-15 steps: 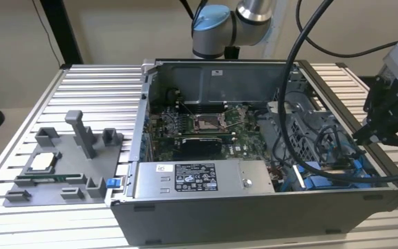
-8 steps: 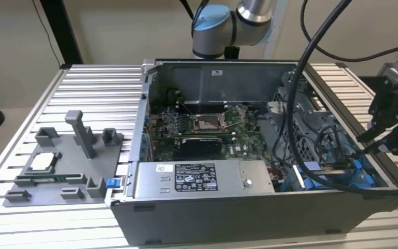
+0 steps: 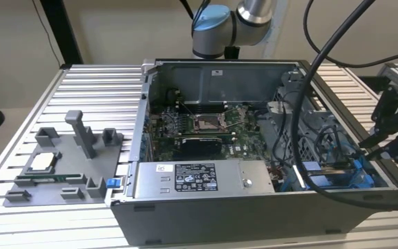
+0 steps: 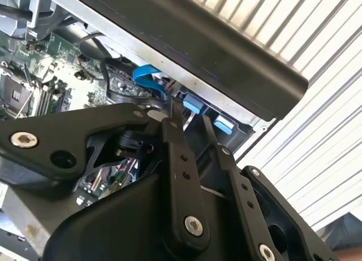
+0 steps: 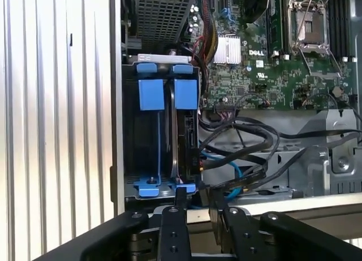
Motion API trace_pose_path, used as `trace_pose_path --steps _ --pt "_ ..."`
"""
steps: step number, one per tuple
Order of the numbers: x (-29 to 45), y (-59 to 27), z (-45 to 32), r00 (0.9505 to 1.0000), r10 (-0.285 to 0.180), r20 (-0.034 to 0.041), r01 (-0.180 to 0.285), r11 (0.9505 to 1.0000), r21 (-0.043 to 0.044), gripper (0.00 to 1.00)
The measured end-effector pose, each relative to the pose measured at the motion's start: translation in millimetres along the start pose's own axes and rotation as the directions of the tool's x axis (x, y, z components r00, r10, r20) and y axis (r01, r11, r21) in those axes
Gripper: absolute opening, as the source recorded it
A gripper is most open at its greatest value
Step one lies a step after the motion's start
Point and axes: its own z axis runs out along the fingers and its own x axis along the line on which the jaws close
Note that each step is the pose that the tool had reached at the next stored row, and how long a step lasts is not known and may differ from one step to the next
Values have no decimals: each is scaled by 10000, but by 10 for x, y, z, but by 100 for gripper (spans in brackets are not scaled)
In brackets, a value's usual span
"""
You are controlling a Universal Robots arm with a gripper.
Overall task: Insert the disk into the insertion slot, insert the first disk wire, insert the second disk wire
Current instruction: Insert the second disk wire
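The disk stands on its edge inside the insertion slot, in a corner of the open computer case, with blue tabs at its end. Black wires and a blue cable curl just beside the slot, towards the inside of the case. The end effector hovers at the case rim over the slot; it is apart and not clamped on anything. The motherboard lies on the case floor. The case stands on the ribbed desk.
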Motion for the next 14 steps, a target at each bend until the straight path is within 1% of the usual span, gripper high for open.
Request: trace_pose_path --steps 3,14 --pt "4 -12 19 9999 -26 109 26 10000 -11 100" --pt "21 -35 97 9992 -215 352 218 9997 -81 100"
